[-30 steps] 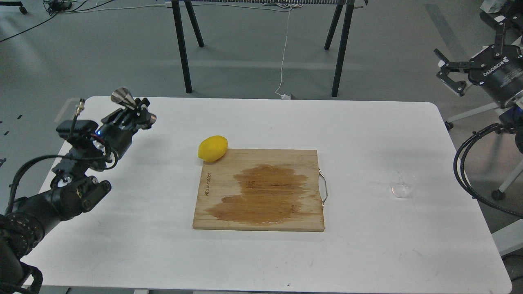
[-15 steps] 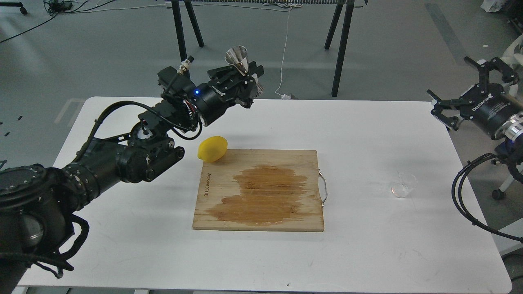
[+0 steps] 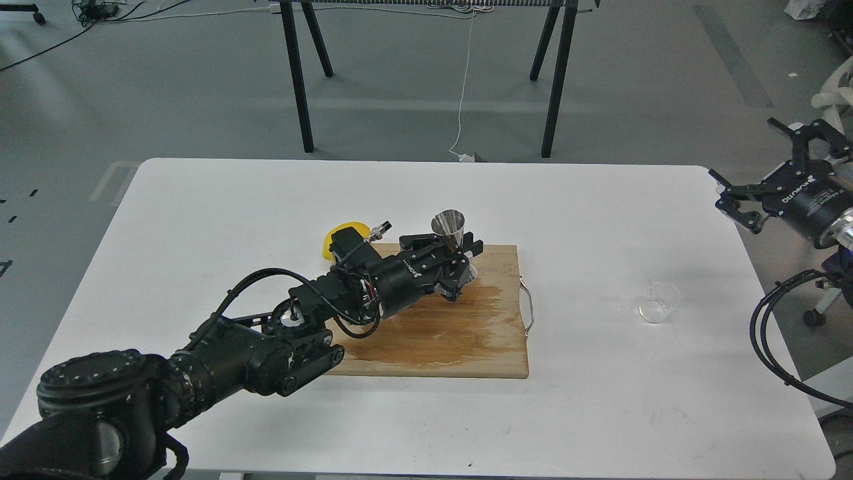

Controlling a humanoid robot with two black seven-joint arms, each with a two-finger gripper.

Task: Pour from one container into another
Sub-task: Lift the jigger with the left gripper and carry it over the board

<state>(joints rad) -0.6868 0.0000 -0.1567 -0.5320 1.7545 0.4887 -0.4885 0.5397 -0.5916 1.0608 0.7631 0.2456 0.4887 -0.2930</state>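
Left gripper (image 3: 454,257) clamps steel jigger (image 3: 450,229) upright over wooden cutting board (image 3: 466,333). Right gripper (image 3: 766,180) fingers spread wide, off table edge. Clear cup (image 3: 656,303) stands alone on table (image 3: 200,220).

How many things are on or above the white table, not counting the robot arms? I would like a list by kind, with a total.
Steel jigger, held in the left gripper: 1
Clear cup: 1
Lemon: 1
Wooden cutting board: 1
Total: 4
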